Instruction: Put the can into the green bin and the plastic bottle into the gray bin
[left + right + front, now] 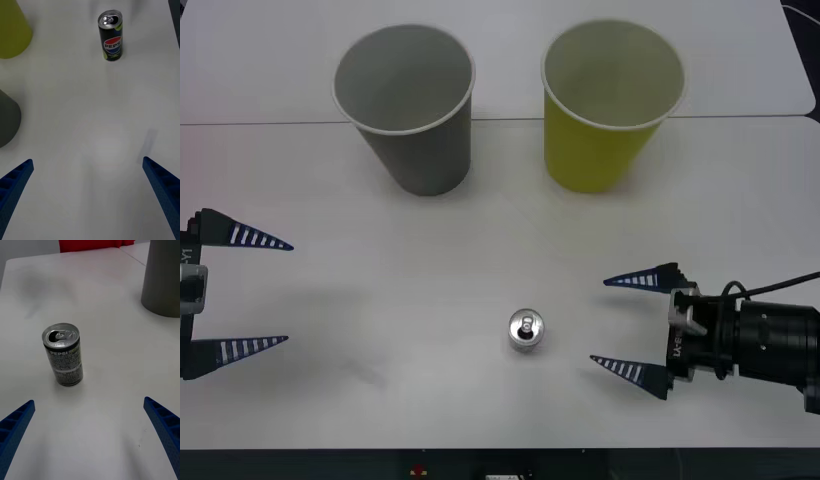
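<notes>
Right gripper (pixel 622 325) sits wide open and empty just right of the upright can (pixel 526 330), so closing in to grab it for the green bin (pixel 610 105) looks next.

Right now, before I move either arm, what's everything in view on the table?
can: one, dark with a silver top, upright at the table's near middle, between the two grippers
gray bin: one, gray, upright, far left
green bin: one, yellow-green, upright, far right, apart from the gray one
table: white
left gripper: blue fingers, open, at the left edge
right gripper: blue fingers, open, just right of the can, facing it
</notes>
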